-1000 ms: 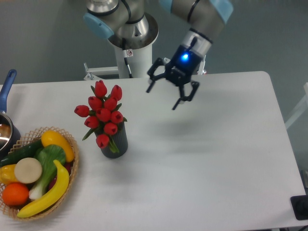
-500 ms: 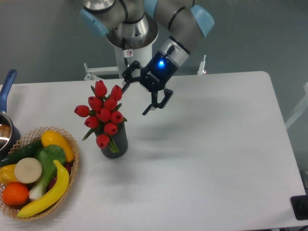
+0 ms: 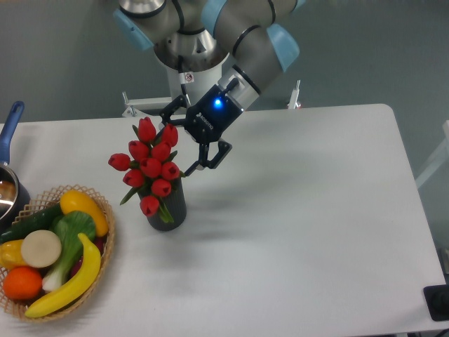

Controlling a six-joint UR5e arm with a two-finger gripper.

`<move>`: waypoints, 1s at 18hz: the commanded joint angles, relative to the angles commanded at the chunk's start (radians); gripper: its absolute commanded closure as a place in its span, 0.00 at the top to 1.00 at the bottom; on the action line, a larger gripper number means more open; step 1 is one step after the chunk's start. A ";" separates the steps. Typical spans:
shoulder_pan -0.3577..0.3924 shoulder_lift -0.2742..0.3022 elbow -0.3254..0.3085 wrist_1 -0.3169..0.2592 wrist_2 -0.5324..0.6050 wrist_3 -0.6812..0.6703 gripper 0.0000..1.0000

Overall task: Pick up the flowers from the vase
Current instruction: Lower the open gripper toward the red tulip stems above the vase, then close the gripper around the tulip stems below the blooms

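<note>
The flowers [image 3: 150,166], a bunch of red tulip buds with green stems and leaves, stand upright in the vase [image 3: 170,204], a small dark grey ribbed cup on the white table. My gripper [image 3: 177,147] is open and tilted, right beside the upper right of the bunch. One finger reaches in by the top buds and the other sits just right of the bunch. Nothing is held between the fingers.
A woven wicker basket [image 3: 105,242] with fruit and vegetables sits at the front left. A pot with a blue handle [image 3: 10,130] is at the left edge. The robot's base [image 3: 189,77] stands behind the flowers. A black object [image 3: 438,302] lies at the front right corner.
The gripper has travelled left and slightly down across the table, from the middle rear to the right side of the tulip bunch. It stayed open. Flowers and vase have not moved.
</note>
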 joint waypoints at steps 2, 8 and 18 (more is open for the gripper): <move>-0.003 -0.003 0.002 0.002 0.000 0.000 1.00; -0.008 -0.008 0.008 0.031 0.000 -0.017 0.17; -0.009 -0.023 0.067 0.045 0.002 -0.107 0.00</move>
